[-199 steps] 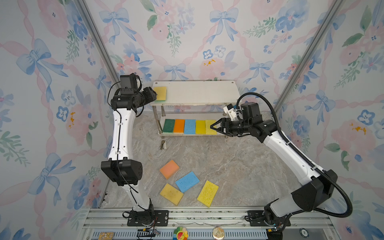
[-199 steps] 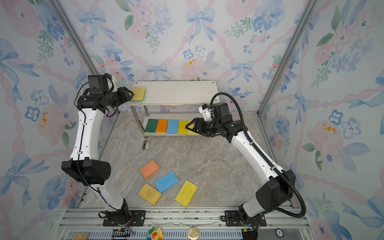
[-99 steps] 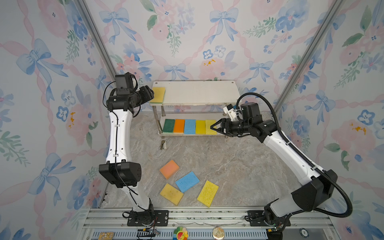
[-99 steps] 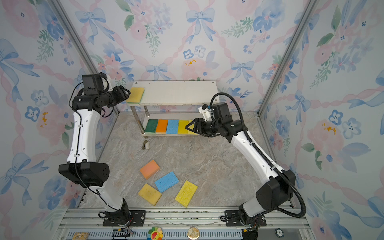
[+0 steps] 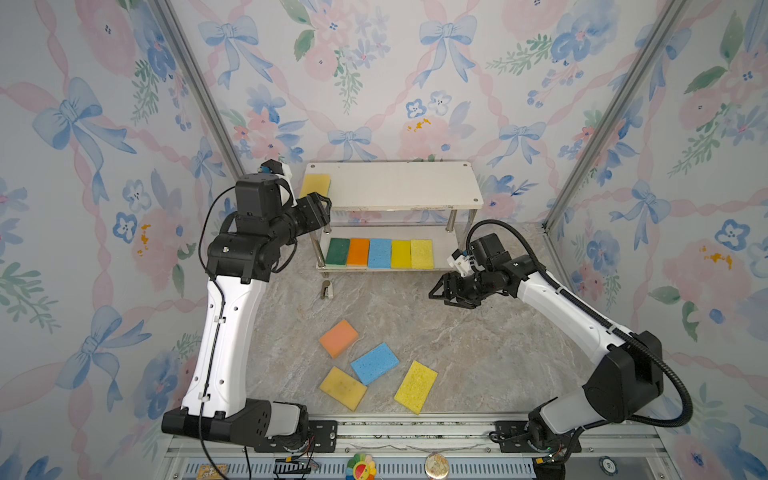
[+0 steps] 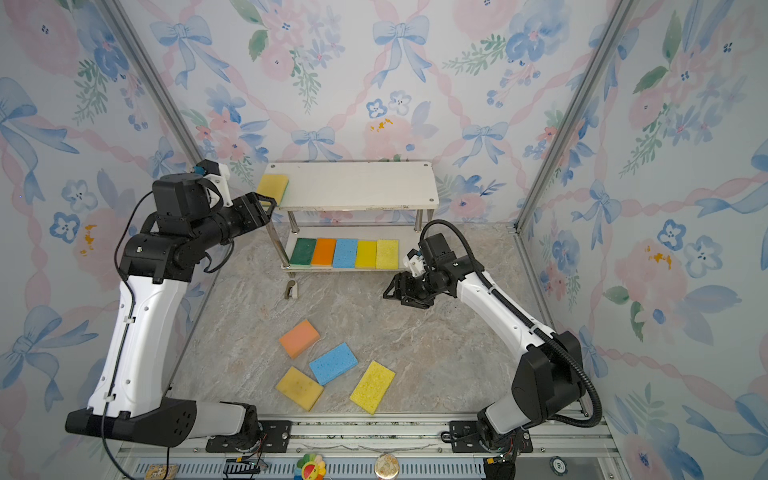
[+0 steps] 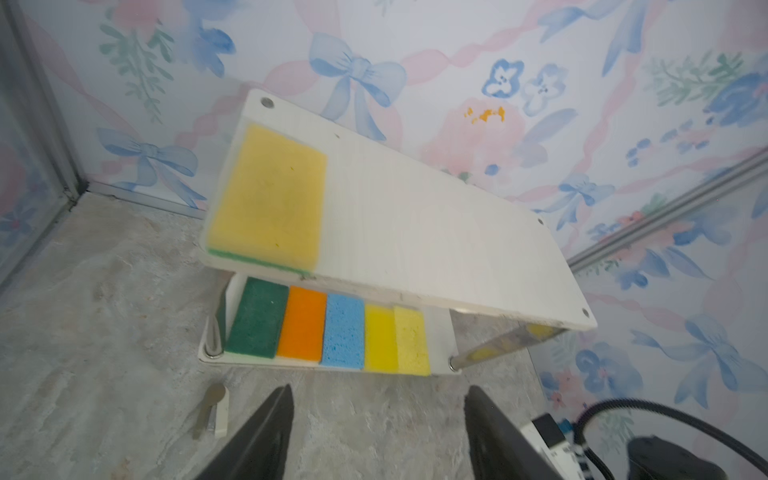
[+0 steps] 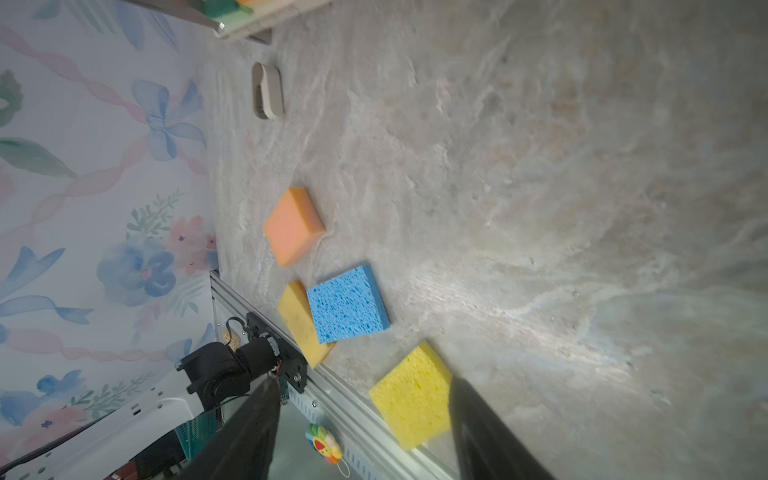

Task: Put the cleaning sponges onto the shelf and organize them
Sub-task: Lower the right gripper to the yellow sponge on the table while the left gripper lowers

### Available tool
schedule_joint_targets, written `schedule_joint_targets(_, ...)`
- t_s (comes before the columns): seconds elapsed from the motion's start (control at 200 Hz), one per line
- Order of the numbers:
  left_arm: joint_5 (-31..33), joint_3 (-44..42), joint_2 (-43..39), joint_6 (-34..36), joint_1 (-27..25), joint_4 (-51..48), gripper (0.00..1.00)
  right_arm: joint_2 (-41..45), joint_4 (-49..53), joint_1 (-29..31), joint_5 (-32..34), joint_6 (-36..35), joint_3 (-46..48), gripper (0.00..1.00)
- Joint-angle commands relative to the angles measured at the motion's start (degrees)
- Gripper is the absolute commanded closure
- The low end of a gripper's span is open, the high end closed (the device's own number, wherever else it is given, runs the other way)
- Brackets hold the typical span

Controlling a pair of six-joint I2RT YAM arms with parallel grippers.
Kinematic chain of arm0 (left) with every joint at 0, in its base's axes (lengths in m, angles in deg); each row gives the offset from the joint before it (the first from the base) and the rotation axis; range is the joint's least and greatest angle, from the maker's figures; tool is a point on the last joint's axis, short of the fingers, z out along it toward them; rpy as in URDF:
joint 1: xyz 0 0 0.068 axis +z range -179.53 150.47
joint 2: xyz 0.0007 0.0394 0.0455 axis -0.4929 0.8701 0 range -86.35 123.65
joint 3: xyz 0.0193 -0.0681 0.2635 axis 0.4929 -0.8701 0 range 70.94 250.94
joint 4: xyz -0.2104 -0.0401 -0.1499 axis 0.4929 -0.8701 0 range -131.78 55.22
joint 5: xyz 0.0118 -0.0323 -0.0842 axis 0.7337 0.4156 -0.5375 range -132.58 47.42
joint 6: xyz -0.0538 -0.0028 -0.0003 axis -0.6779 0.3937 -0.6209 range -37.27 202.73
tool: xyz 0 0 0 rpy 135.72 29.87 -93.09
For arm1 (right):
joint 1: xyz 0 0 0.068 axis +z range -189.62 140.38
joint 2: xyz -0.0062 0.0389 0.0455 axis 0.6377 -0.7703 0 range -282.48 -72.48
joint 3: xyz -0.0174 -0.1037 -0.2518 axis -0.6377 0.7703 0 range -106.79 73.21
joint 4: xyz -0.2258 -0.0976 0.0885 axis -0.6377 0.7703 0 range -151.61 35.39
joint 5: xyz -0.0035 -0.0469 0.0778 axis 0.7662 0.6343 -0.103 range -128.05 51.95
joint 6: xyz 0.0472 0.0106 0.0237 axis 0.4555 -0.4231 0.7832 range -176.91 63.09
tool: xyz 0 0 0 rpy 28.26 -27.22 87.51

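Left wrist: yellow sponge [image 7: 268, 199] hugs shelf [image 7: 436, 232] top's end edge; remainder open.

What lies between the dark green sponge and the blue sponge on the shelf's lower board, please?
An orange sponge lies there, flush against both, seen in both top views.

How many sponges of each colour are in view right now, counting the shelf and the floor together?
Yellow sponges: 5
Blue sponges: 2
Orange sponges: 2
Green sponge: 1
Total: 10
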Motion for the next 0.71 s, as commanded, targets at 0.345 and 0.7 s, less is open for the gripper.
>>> schedule_joint_targets(0.345, 1.4, -51.3, -12.6, -21.7, -21.9, 23.7, 0.3, -1.1, 7.6, 14.1, -7.8, -2.8, 18.7, 0.28)
schedule_joint_targets(0.7, 0.3, -52.5, -11.1, -21.3, -22.7, 24.2, 0.29, -4.4, -3.1, 18.7, -8.7, 3.5, 22.7, 0.31)
